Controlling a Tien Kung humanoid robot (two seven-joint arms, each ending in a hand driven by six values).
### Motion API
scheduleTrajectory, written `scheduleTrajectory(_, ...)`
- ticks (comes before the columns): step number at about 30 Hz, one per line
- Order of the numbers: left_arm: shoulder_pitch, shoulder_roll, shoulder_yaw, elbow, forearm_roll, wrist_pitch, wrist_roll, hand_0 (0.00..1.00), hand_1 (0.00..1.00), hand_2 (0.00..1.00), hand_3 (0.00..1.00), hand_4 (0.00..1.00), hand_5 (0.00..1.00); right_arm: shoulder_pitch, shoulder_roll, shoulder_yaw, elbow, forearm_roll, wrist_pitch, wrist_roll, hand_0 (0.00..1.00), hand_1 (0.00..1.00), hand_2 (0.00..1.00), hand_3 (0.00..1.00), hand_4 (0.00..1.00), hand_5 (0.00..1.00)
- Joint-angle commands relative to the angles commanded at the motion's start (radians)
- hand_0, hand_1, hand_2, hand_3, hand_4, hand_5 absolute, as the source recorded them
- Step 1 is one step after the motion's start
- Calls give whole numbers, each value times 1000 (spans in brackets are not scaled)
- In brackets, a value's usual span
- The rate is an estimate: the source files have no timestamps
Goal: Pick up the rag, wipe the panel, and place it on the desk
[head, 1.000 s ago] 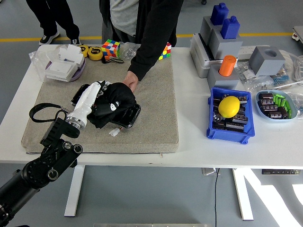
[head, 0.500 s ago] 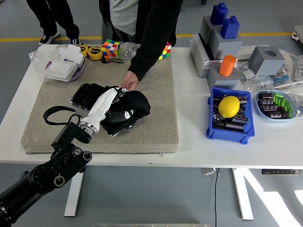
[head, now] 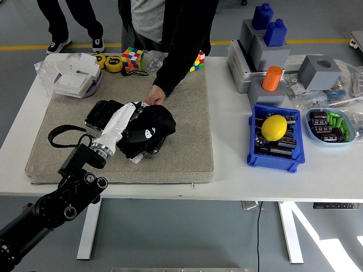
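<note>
Yellow ball [head: 274, 127] in blue bin [head: 273, 159] at three o'clock, Rubik's cube [head: 133, 58] at eleven, orange cylinder [head: 272, 78] at two

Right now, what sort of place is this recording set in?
Probably a robotics lab or workshop floor: a white height-adjustable table on grey flooring with a yellow floor line, a blue parts bin, and a person standing opposite.
</note>
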Motion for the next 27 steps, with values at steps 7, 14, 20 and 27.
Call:
scheduleTrajectory(7,-14,5,-68,55,-5,10,-20,235,171,213,521,551,2,-1,1,0,0,0,0,0,559,568,499,522,892,380)
scheduleTrajectory(14,-44,10,-137,135,-46,29,-52,235,170,212,523,552,2,1,1,0,0,3,-1,0,559,569,499,522,893,379)
scheduleTrajectory(20,-68,16,-191,202,-74,35,-69,235,170,213,525,552,2,-1,1,2,-1,-1,-1,0,559,568,499,522,892,379)
scheduleTrajectory(27,-88,24,-245,279,-69,37,-75,236,170,213,526,554,2,0,-1,-3,0,2,0,0,559,569,499,522,892,379)
